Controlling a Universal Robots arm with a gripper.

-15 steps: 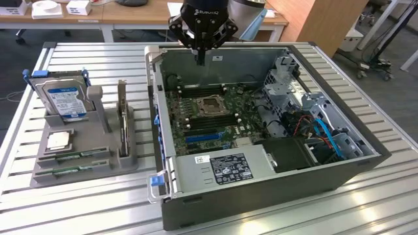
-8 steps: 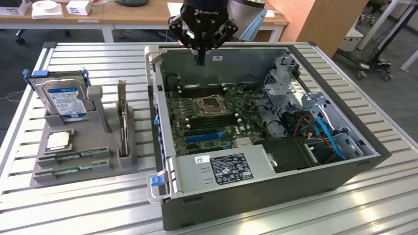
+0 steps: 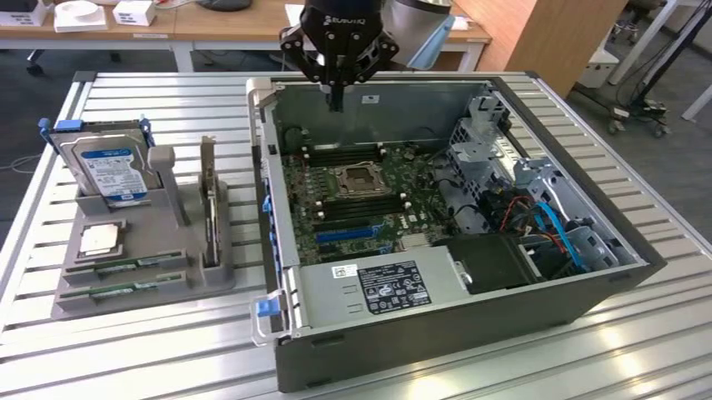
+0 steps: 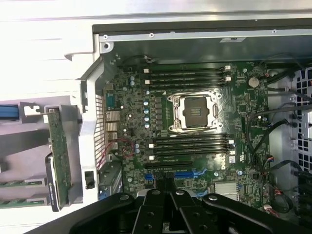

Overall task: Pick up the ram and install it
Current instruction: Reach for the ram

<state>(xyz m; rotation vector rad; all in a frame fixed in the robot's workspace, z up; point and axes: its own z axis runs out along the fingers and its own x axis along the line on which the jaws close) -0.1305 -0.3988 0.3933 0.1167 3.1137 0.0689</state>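
Note:
Two green ram sticks stand on edge in the front slots of a grey holder, one (image 3: 125, 267) just behind the other (image 3: 117, 289); their ends (image 4: 18, 183) also show in the wrist view. My gripper (image 3: 333, 102) hangs over the inside of the open computer case (image 3: 445, 321), well away from the holder. Its fingers (image 4: 165, 187) are shut together with nothing between them. Under it lies the motherboard with empty black memory slots (image 4: 187, 77) on one side of the processor socket (image 4: 194, 111) and more (image 4: 192, 146) on the other.
The holder (image 3: 150, 279) at the exterior view's left also carries a blue-labelled hard drive (image 3: 112, 171), an upright dark expansion card (image 3: 208, 196) and a small chip (image 3: 100, 239). Cables and drive cages (image 3: 523, 200) crowd the case's right half. The slatted metal table (image 3: 145, 350) surrounds everything.

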